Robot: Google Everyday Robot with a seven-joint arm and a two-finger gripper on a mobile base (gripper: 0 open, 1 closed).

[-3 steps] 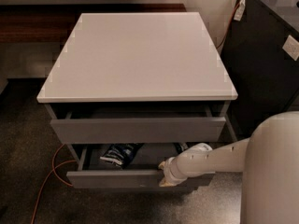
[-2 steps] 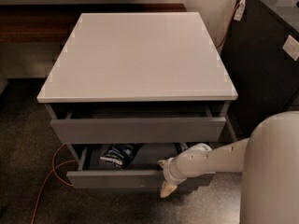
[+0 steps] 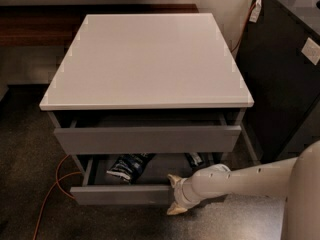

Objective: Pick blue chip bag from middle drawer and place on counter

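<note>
Crinkly dark navy-blue chip bag lying in the pulled-out shallow grey middle drawer — left of the white two-finger gripper and deeper in, long axis roughly left-right. Gripper at the drawer's front edge — spread open, empty.

So the white desk sits on top with the upper drawer poking out a bit. The middle drawer is pulled out further, with the blue chip bag lying in its left half and a small black packet off to the right. The pincer is at that drawer's front panel, fingers spread, one above the edge and one below. An orange cable is on the floor to the left.
</note>
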